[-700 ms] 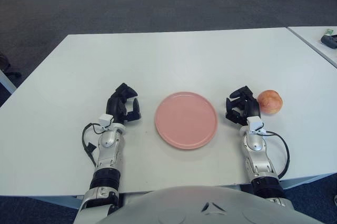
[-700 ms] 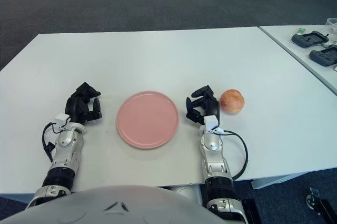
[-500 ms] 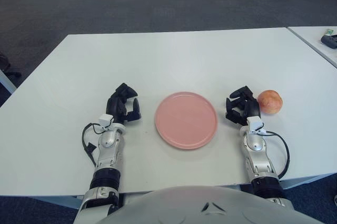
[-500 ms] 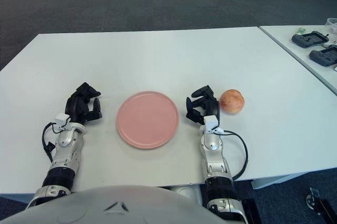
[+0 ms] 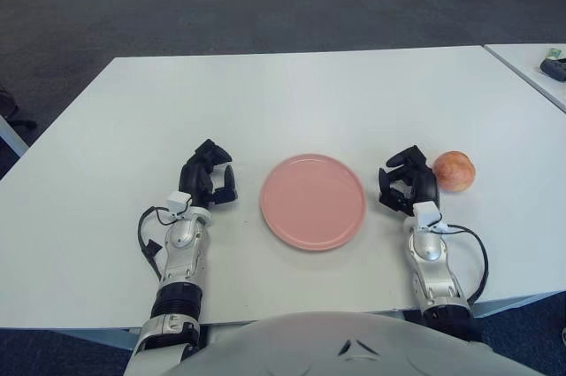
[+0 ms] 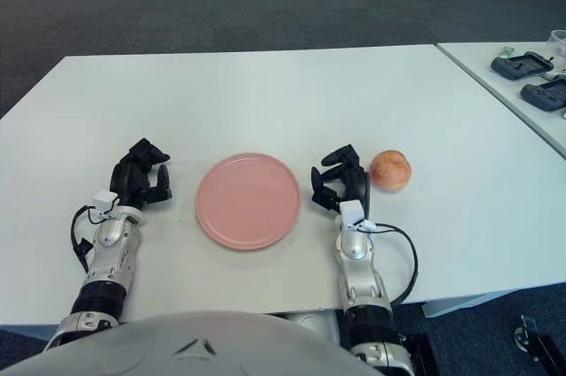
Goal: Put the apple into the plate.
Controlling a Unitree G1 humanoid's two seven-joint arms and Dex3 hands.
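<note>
Reaching the apple (image 5: 454, 171), which lies toward the table's (image 5: 292, 93) right edge, needs the right hand (image 5: 407, 187) to move rightward; its fingers are curled, holding nothing. They should open before closing round it, then carry it to the plate (image 5: 312, 201).

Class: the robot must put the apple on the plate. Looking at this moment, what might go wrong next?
1. The apple lies just right of the right hand, not yet held; a nudge may roll it away.
2. The plate is shallow, so a dropped apple may roll off.
3. The left hand is idle left of the plate.
</note>
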